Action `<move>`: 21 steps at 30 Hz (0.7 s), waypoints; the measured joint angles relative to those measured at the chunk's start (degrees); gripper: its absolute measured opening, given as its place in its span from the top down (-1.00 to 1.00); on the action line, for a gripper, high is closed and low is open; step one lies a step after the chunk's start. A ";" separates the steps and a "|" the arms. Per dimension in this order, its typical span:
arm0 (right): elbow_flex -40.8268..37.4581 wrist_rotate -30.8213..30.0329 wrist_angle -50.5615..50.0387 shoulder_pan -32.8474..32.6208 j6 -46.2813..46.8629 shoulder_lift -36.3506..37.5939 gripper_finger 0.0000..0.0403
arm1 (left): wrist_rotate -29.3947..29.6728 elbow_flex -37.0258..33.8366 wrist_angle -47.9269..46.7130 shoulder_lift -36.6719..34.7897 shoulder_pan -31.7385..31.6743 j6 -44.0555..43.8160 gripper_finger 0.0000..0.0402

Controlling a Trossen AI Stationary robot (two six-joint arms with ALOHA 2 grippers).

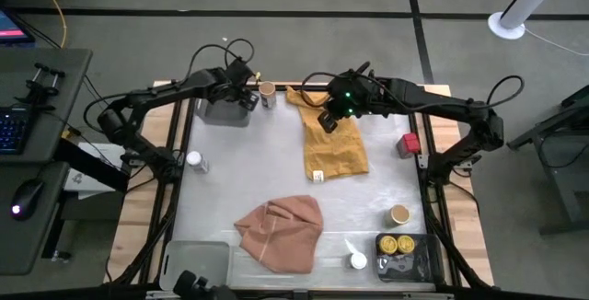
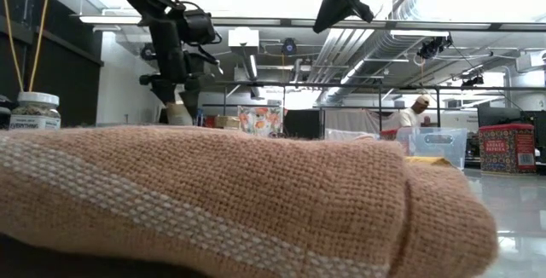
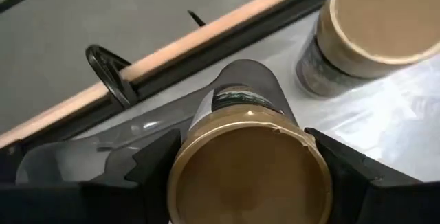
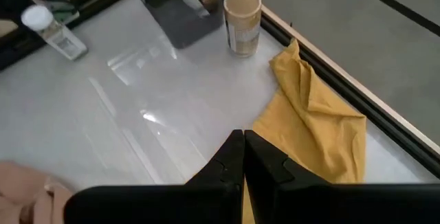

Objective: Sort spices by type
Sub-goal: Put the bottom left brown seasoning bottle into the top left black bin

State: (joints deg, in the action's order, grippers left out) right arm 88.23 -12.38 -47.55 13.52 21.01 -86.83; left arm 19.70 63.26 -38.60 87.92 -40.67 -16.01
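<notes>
My left gripper [image 3: 247, 176] is at the table's far left, over the grey tray [image 1: 224, 113], shut on a tan-lidded jar [image 3: 246, 157]. A second tan-lidded jar [image 1: 267, 94] stands on the table beside the tray. My right gripper [image 1: 329, 119] hangs shut and empty above the mustard cloth [image 1: 337, 145]. A third tan-lidded jar [image 1: 399, 214] stands near the right edge. Two yellow-lidded jars [image 1: 396, 244] sit in a dark tray [image 1: 416, 265]. White-lidded jars stand at the left [image 1: 195, 160] and near edge [image 1: 357, 261]. One red tin [image 1: 408, 144] shows; the other is out of view. My left gripper pinches the tan-lidded jar just below its lid rim [image 3: 302, 138], one finger [image 3: 155, 159] on each side. The fingers come from above, slanting toward the far edge. The jar's lid faces the wrist camera and its body points down at the grey tray [image 3: 75, 159]; whether its base touches the tray is hidden.
A crumpled pink cloth [image 1: 281, 231] lies at the near middle and fills the low view's foreground [image 2: 222, 193]. A clear tray [image 1: 196, 261] sits at the near left corner. Bare table lies between the cloths and along the left side.
</notes>
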 joint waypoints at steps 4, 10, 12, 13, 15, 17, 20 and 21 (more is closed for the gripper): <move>0.00 0.00 0.74 0.00 2.66 0.00 1.00 | 0.17 0.02 -1.90 -0.75 -2.03 2.86 -0.19; 0.00 -0.01 2.03 0.00 4.53 0.00 1.00 | 1.25 0.04 -8.49 -1.73 -5.89 6.59 -0.19; 0.00 -0.01 2.15 0.00 4.56 0.00 1.00 | 1.77 0.04 -9.77 -1.69 -7.44 8.40 -0.19; 0.00 -0.02 2.16 0.00 4.67 0.00 1.00 | 1.77 0.04 -10.23 -1.62 -8.28 9.43 -0.19; 0.00 -0.02 2.16 0.00 4.97 0.00 1.00 | 1.70 0.04 -10.51 -1.45 -9.92 10.67 -0.19; 0.00 -0.02 2.18 0.00 5.23 0.00 1.00 | 0.73 0.04 -11.39 -1.46 -11.82 10.71 -0.19; 0.00 -0.02 2.16 0.00 5.56 0.00 1.00 | -4.24 0.04 -12.41 -1.46 -14.93 10.15 -0.19; 0.00 -0.02 2.16 0.00 5.56 0.00 1.00 | -5.72 0.04 -12.49 -1.46 -15.82 9.77 -0.19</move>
State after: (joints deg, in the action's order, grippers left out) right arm 88.23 -12.40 -45.39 13.52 26.57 -86.83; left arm 13.98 63.31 -51.09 86.46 -56.49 -6.24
